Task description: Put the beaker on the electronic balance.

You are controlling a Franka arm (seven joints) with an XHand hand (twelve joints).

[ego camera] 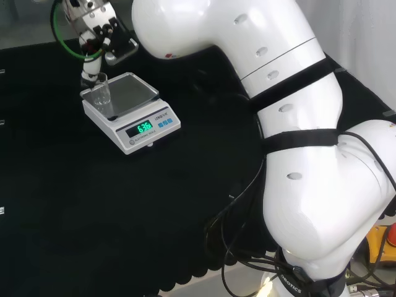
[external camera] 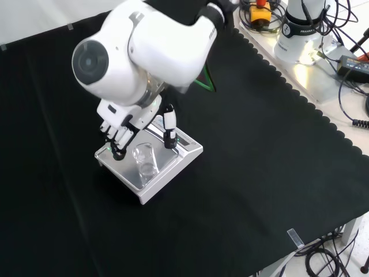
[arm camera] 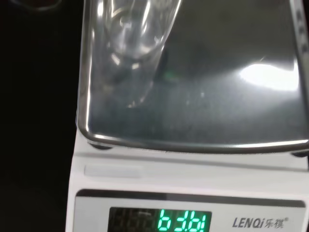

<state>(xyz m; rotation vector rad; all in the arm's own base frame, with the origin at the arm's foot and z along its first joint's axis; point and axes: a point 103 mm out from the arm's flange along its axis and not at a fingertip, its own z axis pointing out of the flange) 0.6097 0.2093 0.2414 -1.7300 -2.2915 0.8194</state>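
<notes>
The beaker (external camera: 145, 159) is seen standing upright on the pan of the balance (external camera: 173, 160), toward its 9 o'clock edge in the head view. The hand (external camera: 124, 130) is held just above and behind it; its fingers (external camera: 169, 131) seem relaxed and parted, with nothing gripped. The beaker is judged light, thin, slippery and fragile, so it is best taken at the mid wall. A lit green display is seen on the balance.
</notes>
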